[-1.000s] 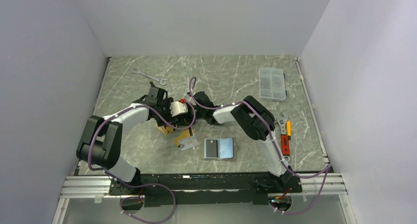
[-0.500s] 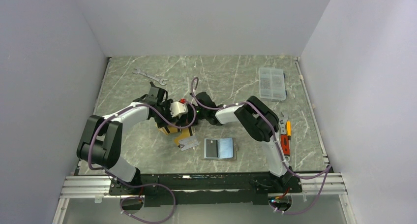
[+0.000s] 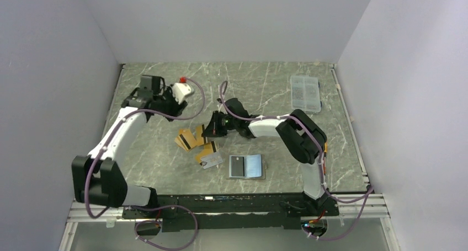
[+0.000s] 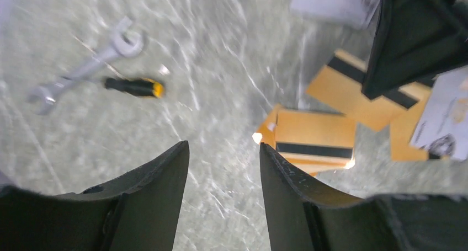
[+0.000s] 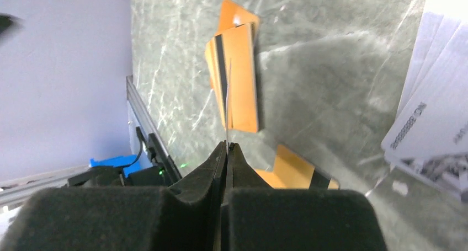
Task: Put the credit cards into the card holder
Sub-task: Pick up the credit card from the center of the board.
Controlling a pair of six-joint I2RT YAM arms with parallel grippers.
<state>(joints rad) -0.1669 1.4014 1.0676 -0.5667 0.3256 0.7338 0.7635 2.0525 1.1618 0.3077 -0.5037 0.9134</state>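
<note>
My right fingers (image 5: 219, 161) pinch one credit card (image 5: 227, 113), left fingers (image 4: 174, 174) spread empty; other credit cards (image 3: 186, 139) lie loose beneath, card holder (image 3: 255, 166) perhaps holds one.

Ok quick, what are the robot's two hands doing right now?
Left gripper: open, holding nothing.
Right gripper: shut on a credit card, seen edge-on.

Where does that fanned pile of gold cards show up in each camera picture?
Top external: gold-orange card stack, left of centre.
Left wrist: stack lower right of centre.
Right wrist: stack in the upper middle.
Shared landmark: the silver-grey card, lying near the stack in top external and left wrist.
</note>
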